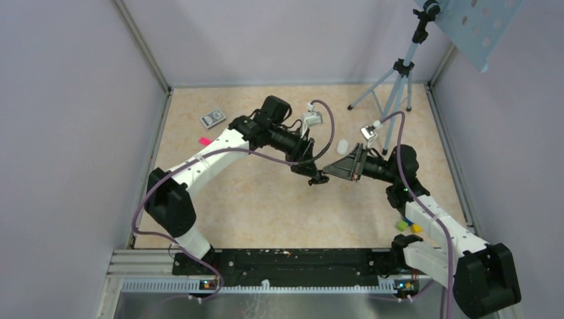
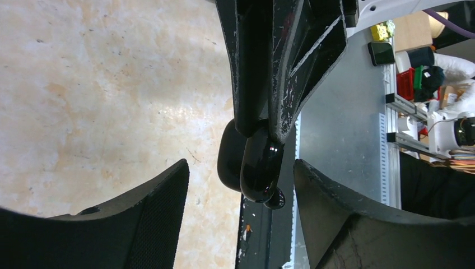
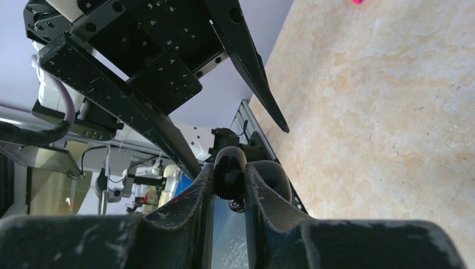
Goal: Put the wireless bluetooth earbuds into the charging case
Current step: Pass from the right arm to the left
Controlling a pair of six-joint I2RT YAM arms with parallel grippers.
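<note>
The charging case is a glossy black pebble held in the air above the table's middle. My right gripper is shut on it; the case sits pinched between both fingers, and a second dark lobe lies outside the right-hand finger. My left gripper stands open around the case, its fingers well clear on either side. A small dark glossy knob pokes from the case's lower end; it looks to be an earbud. The other earbud is out of view.
A white pill-shaped object lies on the table behind the grippers. A small grey box and a pink scrap lie at the back left. A tripod stands at the back right. Yellow and green blocks rest beside the right arm.
</note>
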